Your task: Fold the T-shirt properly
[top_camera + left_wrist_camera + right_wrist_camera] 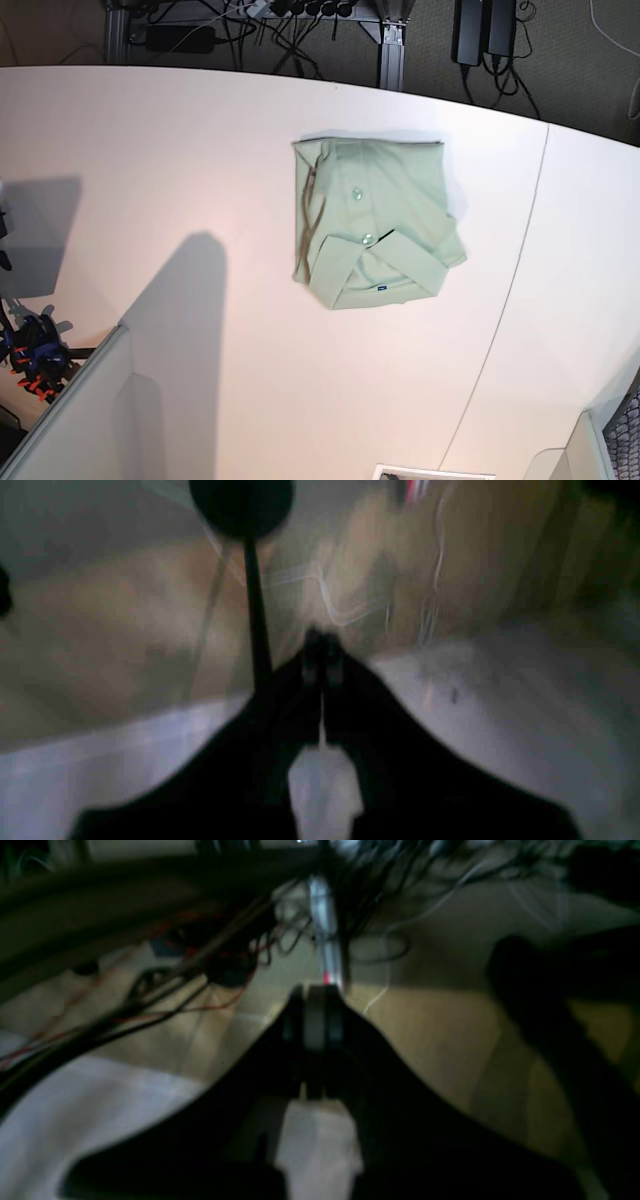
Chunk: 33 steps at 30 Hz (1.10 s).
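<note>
T-shirt (375,225) apparently folded on table (150,150).

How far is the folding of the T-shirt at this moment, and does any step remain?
Done, by its look: the T-shirt lies on the white table as a compact, roughly square packet, collar and buttons on top. One corner sticks out slightly at the side. In hand: nothing; the left gripper and right gripper are shut, empty, pointing past the table's edge. Left: at most tidying that corner.
</note>
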Each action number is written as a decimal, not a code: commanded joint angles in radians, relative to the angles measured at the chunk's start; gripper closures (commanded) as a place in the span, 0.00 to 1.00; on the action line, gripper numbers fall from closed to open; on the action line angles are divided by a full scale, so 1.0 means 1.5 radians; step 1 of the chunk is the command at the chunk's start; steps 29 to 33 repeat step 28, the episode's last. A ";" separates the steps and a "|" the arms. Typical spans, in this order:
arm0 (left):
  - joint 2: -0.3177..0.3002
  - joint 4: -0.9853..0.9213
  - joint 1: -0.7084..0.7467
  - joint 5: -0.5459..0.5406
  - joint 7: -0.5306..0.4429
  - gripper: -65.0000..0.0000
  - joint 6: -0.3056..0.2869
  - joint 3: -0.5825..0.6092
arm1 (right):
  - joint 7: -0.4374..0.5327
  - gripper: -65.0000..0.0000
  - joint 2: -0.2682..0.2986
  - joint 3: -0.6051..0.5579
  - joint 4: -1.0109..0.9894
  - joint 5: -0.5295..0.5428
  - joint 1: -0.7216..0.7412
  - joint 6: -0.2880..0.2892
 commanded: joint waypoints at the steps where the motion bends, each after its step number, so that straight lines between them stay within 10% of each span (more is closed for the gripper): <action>1: -0.009 -0.026 -0.016 -0.001 0.004 1.00 0.008 0.024 | 0.003 1.00 0.004 -0.011 -0.032 -0.002 0.018 -0.004; 18: 0.136 -0.497 -0.503 0.063 -0.034 1.00 0.086 0.486 | 0.024 1.00 0.002 -0.104 -0.499 -0.123 0.336 -0.031; 33: 0.204 -0.504 -0.538 0.038 -0.075 1.00 0.090 0.503 | 0.078 1.00 0.002 -0.104 -0.498 -0.161 0.385 -0.031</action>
